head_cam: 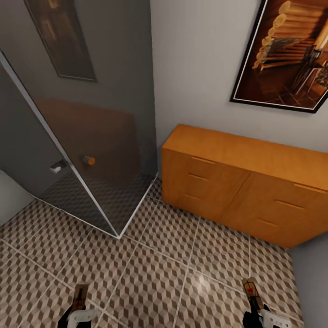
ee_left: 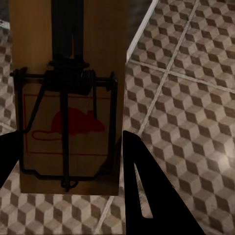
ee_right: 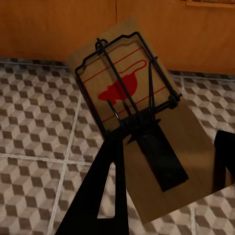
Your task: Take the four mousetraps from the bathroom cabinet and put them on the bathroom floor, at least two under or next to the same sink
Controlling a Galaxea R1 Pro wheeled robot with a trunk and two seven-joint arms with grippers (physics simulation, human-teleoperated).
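Observation:
My left gripper [head_cam: 78,307] is shut on a tan wooden mousetrap [head_cam: 80,294] with a red mouse print [ee_left: 68,98], held above the cube-patterned bathroom floor [head_cam: 150,269]. In the left wrist view a dark finger [ee_left: 147,196] presses the board's edge. My right gripper [head_cam: 255,307] is shut on a second mousetrap [head_cam: 251,288], whose board [ee_right: 127,98] sits tilted between the fingers [ee_right: 110,166]. The orange-brown cabinet [head_cam: 241,182] stands ahead on the right against the wall, with all drawers closed. The sink is out of view.
A grey glass shower enclosure [head_cam: 91,136] with a round knob [head_cam: 89,160] takes up the left side, its corner reaching onto the tiles. A framed picture [head_cam: 291,54] hangs above the cabinet. A grey wall [head_cam: 314,282] closes the right edge.

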